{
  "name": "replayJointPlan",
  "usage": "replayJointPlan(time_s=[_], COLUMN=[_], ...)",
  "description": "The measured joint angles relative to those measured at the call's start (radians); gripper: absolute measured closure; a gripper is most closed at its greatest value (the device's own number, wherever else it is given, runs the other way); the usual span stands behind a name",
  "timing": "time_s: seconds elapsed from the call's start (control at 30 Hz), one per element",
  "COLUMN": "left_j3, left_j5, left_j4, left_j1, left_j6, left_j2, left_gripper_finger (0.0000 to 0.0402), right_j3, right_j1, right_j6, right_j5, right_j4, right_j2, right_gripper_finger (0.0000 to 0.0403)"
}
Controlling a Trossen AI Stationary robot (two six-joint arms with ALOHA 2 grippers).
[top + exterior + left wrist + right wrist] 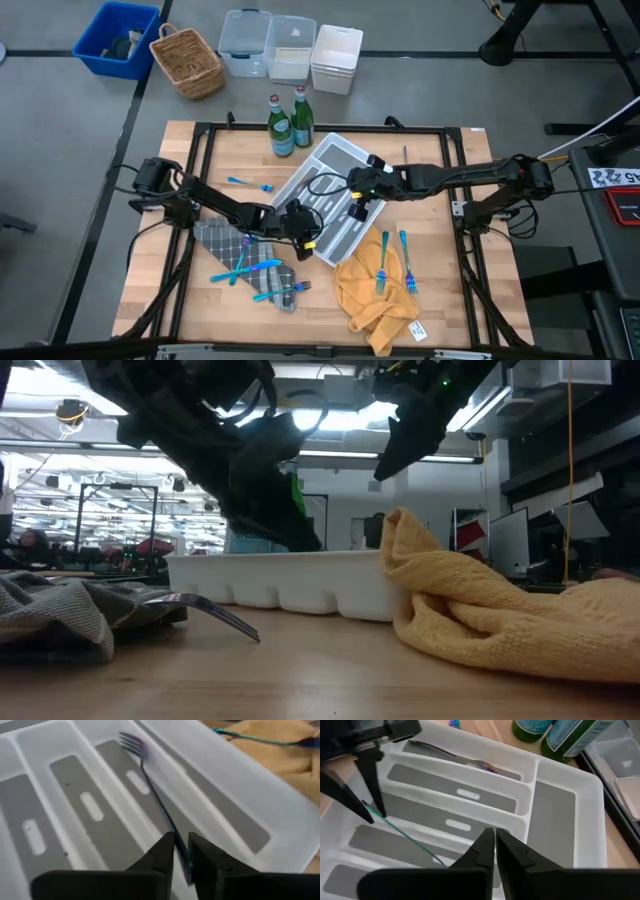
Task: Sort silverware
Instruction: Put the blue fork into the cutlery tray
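Observation:
A white cutlery tray (340, 160) lies aslant in the middle of the table. My left gripper (303, 230) hangs over the tray's near end, just opening around a slim teal fork (150, 785) that reaches out over a long compartment. My right gripper (358, 208) hovers over the tray's middle, shut and empty (495, 845). One utensil (465, 761) lies in the tray's far long compartment. More blue and teal utensils (250, 270) lie on a grey cloth (220, 240) at the left, and forks (395, 262) lie on a yellow cloth (375, 295) at the right. The fork's handle lies loose near its free end (181, 851) between my left gripper's two slightly parted fingers. The fingers slant down from the table's near left side. The fork runs on ahead of them, its tines (131, 742) over the compartment; whether they touch the floor I cannot tell.
Two green bottles (287, 125) stand just beyond the tray's far corner. A single blue utensil (250, 184) lies on the wood at the left. A basket (188, 62), a blue bin (115, 38) and white containers (290, 48) stand beyond the table.

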Motion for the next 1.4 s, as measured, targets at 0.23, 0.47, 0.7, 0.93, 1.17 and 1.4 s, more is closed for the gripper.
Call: replayJointPlan(time_s=[0.23, 0.47, 0.7, 0.93, 1.17, 1.4], left_j3=[0.022, 0.044, 0.044, 0.045, 0.044, 0.025], left_j5=[0.049, 0.085, 0.082, 0.084, 0.159, 0.304], left_j4=[0.005, 0.000, -0.267, -0.743, -0.904, -0.908], left_j1=[-0.003, 0.005, 0.096, 0.264, 0.489, 0.652], left_j6=[0.000, 0.004, -0.003, 0.030, 0.222, 0.457], left_j2=[-0.005, -0.045, -0.277, -0.510, -0.554, -0.502], left_gripper_finger=[0.0307, 0.0300, 0.0300, 0.0300, 0.0300, 0.0300], right_j3=[0.000, 0.000, 0.000, 0.000, 0.000, 0.000], right_j1=[0.000, 0.000, 0.000, 0.000, 0.000, 0.000], right_j6=[-0.001, -0.001, 0.011, 0.012, 0.013, 0.039], right_j5=[-0.009, -0.019, -0.054, -0.058, -0.066, -0.156], right_j4=[0.000, -0.006, -0.018, -0.035, -0.038, -0.034], right_j2=[0.000, -0.003, -0.041, -0.066, -0.067, -0.079], right_gripper_finger=[0.0382, 0.0382, 0.0382, 0.0382, 0.0382, 0.0382])
